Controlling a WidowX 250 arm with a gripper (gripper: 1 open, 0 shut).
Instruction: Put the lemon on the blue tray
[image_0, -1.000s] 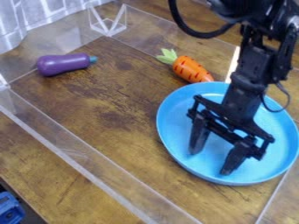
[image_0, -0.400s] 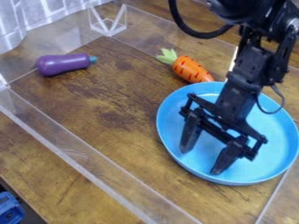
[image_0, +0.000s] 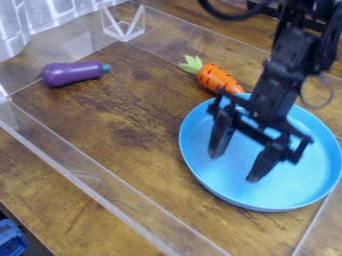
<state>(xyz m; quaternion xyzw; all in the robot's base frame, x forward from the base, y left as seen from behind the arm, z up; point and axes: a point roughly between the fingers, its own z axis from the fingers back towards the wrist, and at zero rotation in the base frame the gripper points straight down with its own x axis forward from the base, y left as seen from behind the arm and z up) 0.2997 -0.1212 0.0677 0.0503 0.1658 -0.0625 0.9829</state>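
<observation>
Lifted higher than a second ago, the gripper (image_0: 246, 151) now hangs above the blue tray (image_0: 307, 185) with its jaws spread wide and nothing between them. No lemon shows anywhere, neither on the tray's bare blue floor nor on the wooden surface (image_0: 107, 120); whether the arm hides it I cannot tell. Just beyond the tray's far rim lies a carrot (image_0: 217, 78), and an eggplant (image_0: 70, 72) rests well apart to the left. Judged from this, the placing either is unfinished or cannot be confirmed.
</observation>
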